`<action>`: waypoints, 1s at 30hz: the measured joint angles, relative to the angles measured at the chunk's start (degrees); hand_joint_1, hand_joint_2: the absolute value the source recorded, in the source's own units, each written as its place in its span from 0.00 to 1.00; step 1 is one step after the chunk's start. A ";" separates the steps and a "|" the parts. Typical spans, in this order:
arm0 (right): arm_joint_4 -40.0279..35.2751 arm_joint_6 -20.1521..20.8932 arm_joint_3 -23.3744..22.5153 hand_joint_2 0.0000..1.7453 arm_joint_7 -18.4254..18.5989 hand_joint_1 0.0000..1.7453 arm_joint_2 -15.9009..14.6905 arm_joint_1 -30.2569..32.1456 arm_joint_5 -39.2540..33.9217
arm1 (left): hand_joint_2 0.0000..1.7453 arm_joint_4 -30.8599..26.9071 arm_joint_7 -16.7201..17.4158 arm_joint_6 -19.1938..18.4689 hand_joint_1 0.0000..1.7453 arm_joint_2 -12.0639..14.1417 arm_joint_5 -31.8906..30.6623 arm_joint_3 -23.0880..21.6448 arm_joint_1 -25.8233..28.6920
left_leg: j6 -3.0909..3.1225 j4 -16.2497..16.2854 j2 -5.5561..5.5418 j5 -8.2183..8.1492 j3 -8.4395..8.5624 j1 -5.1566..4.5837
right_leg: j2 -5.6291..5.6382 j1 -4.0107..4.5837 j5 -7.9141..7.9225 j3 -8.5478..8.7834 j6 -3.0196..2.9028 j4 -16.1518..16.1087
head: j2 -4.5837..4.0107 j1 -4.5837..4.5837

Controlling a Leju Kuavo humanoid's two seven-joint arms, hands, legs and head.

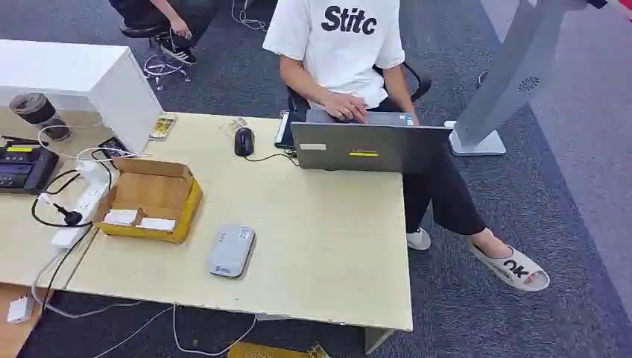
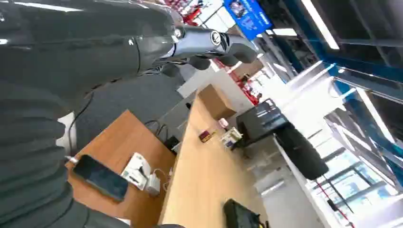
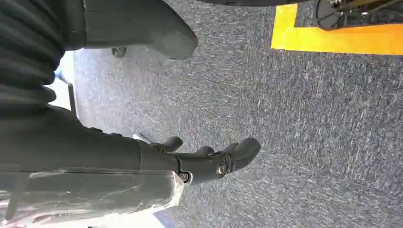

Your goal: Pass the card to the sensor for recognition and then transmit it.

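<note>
I judge the task not yet started. On my head view the small white cards (image 1: 139, 219) lie flat inside the open yellow cardboard box (image 1: 188, 210) at about 9 o'clock on the pale wooden table (image 1: 328, 246). The flat grey rounded card sensor (image 1: 232, 250) sits on the tabletop just beside the box, toward 4 o'clock of it, with nothing on it. A person in a white printed T-shirt (image 1: 339, 37) sits at 12 o'clock, typing behind a grey laptop (image 1: 365, 147).

My left hand (image 2: 204, 45) is released, fingers loosely extended and holding nothing, off to the side of the desks. My right hand (image 3: 209, 159) is likewise released and hangs over grey carpet (image 3: 309, 123).

Everything is left: reach into the box, take a card, present it to the sensor, then hand it on.
</note>
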 joint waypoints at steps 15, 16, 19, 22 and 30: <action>0.04 1.77 1.60 1.00 2.21 0.00 -0.77 -0.46 4.66 | 1.00 -2.16 3.48 -9.32 0.00 6.82 -13.55 -1.71 -5.34 | -0.01 0.00 0.01 0.00 0.05 0.01 | 0.01 0.01 0.00 -0.02 -0.01 0.00 | 0.00 0.00; 0.04 2.12 1.81 1.00 2.29 0.00 -0.85 -0.51 5.09 | 1.00 -1.94 4.46 -8.41 0.00 7.68 -14.01 -2.98 -5.30 | -0.01 0.00 0.01 0.01 0.05 0.01 | 0.01 0.01 0.00 -0.02 -0.01 0.01 | 0.00 -0.02; 0.13 2.45 2.40 1.00 2.47 0.00 -0.96 -0.58 6.03 | 1.00 -0.80 7.20 -5.89 0.00 10.10 -14.62 -6.96 -4.93 | -0.01 0.00 0.01 0.01 0.05 0.01 | 0.01 0.01 0.00 -0.02 -0.01 0.01 | 0.00 0.00; 0.22 2.53 3.06 1.00 2.60 0.00 -1.05 -0.73 6.64 | 1.00 0.63 9.70 -3.10 0.00 12.97 -15.42 -11.16 -4.66 | 0.00 0.00 0.01 0.01 0.05 0.00 | 0.01 0.01 0.01 -0.02 0.00 0.01 | 0.00 0.00; 0.28 3.39 4.42 1.00 2.80 0.00 -1.38 -0.94 8.22 | 1.00 5.62 17.03 4.69 0.00 20.09 -17.59 -22.74 -4.60 | 0.00 0.00 0.02 0.01 0.06 -0.01 | 0.02 0.01 0.01 -0.02 0.00 0.00 | 0.00 -0.02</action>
